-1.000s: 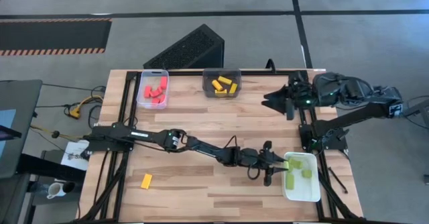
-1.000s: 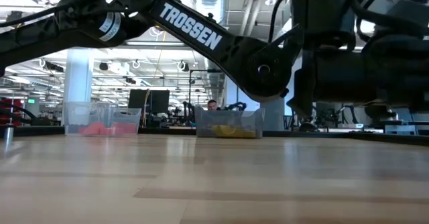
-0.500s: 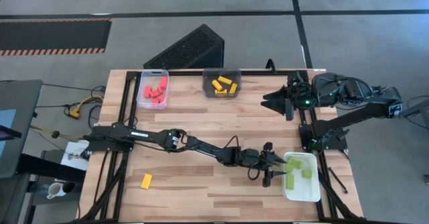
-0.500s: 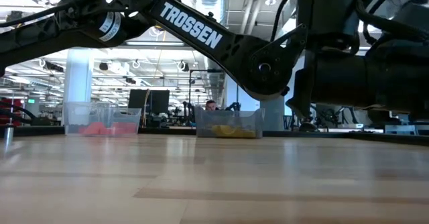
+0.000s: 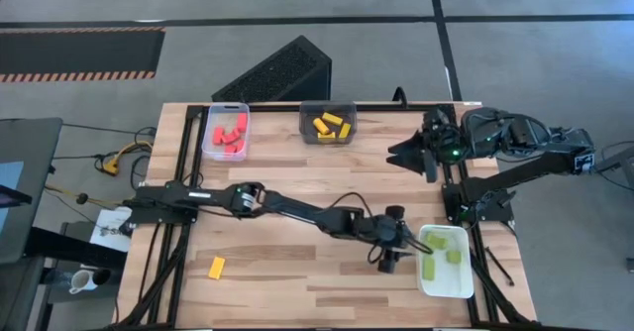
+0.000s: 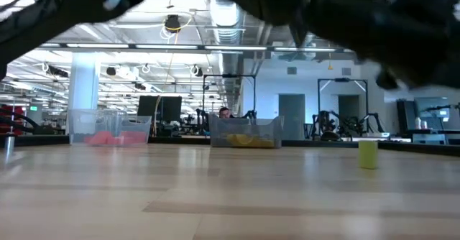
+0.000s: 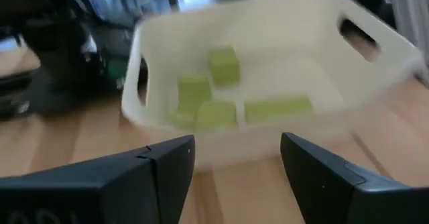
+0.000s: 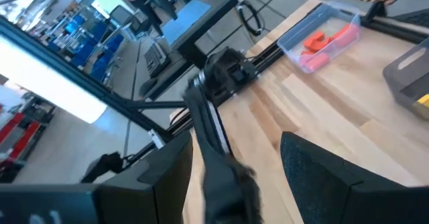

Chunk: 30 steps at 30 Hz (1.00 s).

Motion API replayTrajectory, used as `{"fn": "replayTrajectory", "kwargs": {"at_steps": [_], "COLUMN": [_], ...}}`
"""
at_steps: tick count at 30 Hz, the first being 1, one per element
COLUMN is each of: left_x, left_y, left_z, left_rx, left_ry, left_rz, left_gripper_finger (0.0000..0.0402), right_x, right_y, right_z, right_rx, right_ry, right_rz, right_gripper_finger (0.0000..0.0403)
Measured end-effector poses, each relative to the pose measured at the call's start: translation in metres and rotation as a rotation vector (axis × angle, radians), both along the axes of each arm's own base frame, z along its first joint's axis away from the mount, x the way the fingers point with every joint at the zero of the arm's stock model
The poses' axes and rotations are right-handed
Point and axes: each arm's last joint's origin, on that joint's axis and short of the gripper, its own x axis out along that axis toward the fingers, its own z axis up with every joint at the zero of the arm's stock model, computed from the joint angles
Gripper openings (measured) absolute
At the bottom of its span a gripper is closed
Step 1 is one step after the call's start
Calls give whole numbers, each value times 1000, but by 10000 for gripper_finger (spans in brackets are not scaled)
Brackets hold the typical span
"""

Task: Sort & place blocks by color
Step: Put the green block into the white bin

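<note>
One yellow block point(image 5: 216, 267), far from trays

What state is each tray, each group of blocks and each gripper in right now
Left gripper: open, empty, beside the white tray.
Right gripper: open, empty, over the table's right edge.
White tray: holds green blocks.
Clear tray: holds red blocks.
Dark grey tray: holds yellow blocks.
Stray yellow block: lying unsorted on the table.

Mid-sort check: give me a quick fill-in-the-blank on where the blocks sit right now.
1. The white tray holds only ____ blocks.
2. The clear tray holds ____ blocks.
3. One loose block on the table is ____.
4. The left gripper, beside the white tray, is ____.

Missing: green; red; yellow; open
</note>
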Motion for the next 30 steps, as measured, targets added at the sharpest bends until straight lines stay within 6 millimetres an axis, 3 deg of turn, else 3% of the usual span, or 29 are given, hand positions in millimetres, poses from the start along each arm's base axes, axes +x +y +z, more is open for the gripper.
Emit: {"fn": "replayTrajectory", "kwargs": {"at_steps": [3, 7, 10, 14, 22, 30], "left_x": [-17, -43, -55, -57, -53, -52], "left_y": [3, 11, 16, 19, 26, 46], "left_z": [20, 31, 38, 28, 28, 27], "left_rx": [52, 103, 151, 184, 169, -163], "left_ry": [187, 445, 541, 593, 572, 643], "left_rz": [-9, -9, -5, -1, 32, 298], "left_gripper_finger": [213, 213, 213, 213, 214, 220], "right_x": [0, -3, -3, -4, -5, -5], "right_y": [0, 0, 0, 0, 4, 4], "right_z": [0, 1, 1, 2, 2, 2], "right_rx": [-9, -39, -62, -75, -100, -100], "right_ry": [2, -4, -4, -11, -9, -8], "right_rz": [12, 21, 27, 31, 61, 62], "right_gripper_finger": [249, 249, 249, 249, 249, 249]}}
